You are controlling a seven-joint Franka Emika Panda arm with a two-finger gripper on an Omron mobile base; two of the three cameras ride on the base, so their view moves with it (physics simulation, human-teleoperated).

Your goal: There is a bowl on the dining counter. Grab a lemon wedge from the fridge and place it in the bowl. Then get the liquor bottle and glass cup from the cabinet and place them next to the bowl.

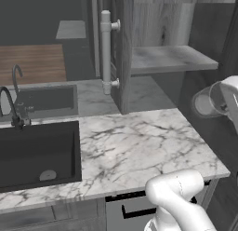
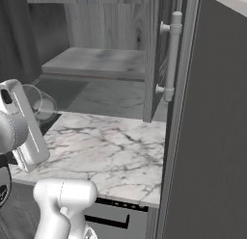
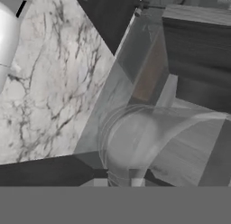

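Claw clenched on the glass cup, carried tipped on its side, clear of the open cabinet.
The grip appears to pinch only the cup's thin rim; a fast swing could let it slip or pivot and drop past the marble table edge. The cup hangs in the air beside that edge, below the cabinet's grey shelf.

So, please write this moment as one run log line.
gripper: shut on glass cup | cup: lifted, tilted sideways, off counter edge | cabinet: open, shelf bare
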